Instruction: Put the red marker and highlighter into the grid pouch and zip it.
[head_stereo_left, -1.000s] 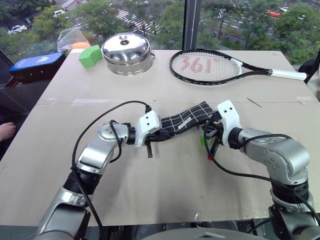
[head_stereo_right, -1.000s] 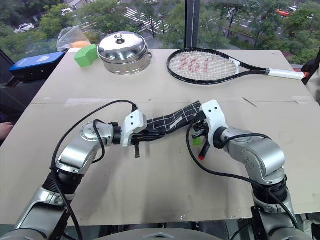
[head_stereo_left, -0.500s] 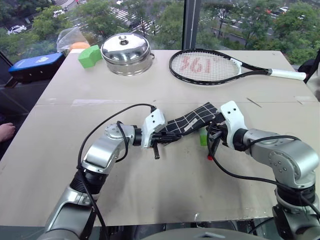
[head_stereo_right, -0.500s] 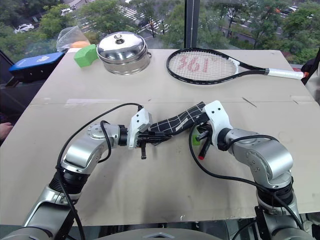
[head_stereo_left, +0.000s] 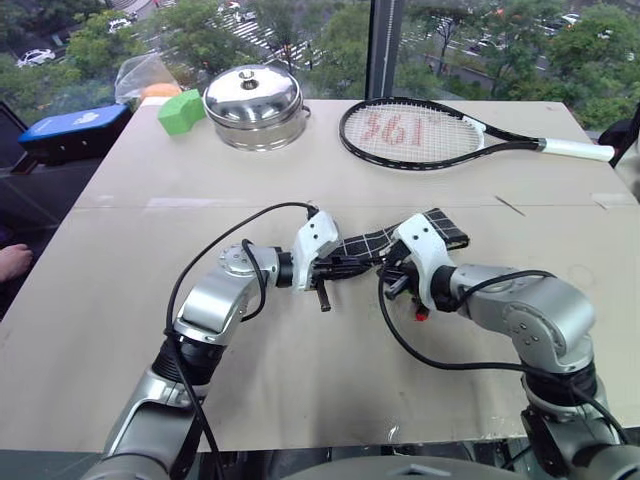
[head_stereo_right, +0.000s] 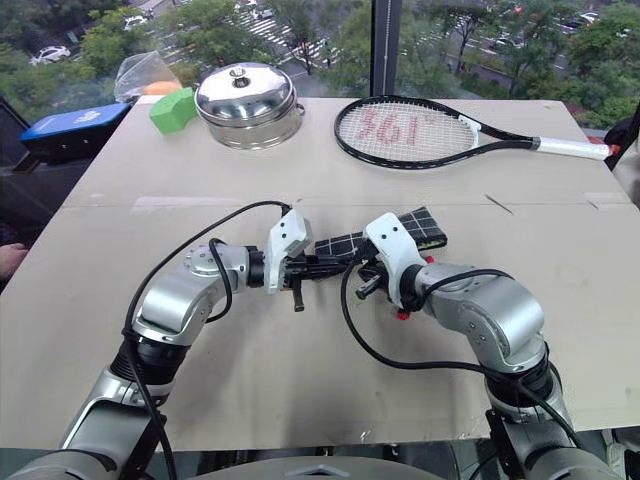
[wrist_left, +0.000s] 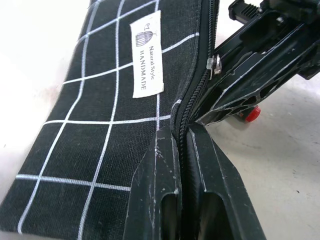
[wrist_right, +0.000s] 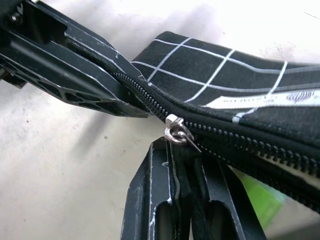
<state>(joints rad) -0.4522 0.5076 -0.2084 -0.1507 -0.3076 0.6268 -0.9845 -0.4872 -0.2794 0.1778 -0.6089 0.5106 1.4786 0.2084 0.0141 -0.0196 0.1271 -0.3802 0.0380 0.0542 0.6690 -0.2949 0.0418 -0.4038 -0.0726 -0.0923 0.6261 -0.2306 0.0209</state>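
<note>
The grid pouch (head_stereo_left: 430, 230) hangs stretched between my two hands above the table's middle. Its white label (wrist_left: 147, 55) faces the left wrist view. My left gripper (wrist_left: 181, 136) is shut on the pouch's end, right at the zipper line. My right gripper (wrist_right: 184, 148) is shut on the pouch's zipped edge just below the metal slider (wrist_right: 174, 130), close to the left fingers (wrist_right: 65, 65). A strip of the green highlighter (wrist_right: 257, 200) shows under the zipper edge. One red end of the red marker (head_stereo_left: 421, 315) pokes out below my right hand. Whether either lies inside the pouch I cannot tell.
At the back of the table (head_stereo_left: 300, 390) stand a steel pot with lid (head_stereo_left: 252, 105), a green block (head_stereo_left: 180, 110) and a tennis racket (head_stereo_left: 420, 132). A blue case (head_stereo_left: 75, 128) sits off the back left corner. A person's hand (head_stereo_left: 12, 262) rests at the left edge.
My right gripper has slid left along the pouch toward the left gripper, bringing the slider with it. The left hand has shifted a little to the right. The pouch's far end has sunk lower.
</note>
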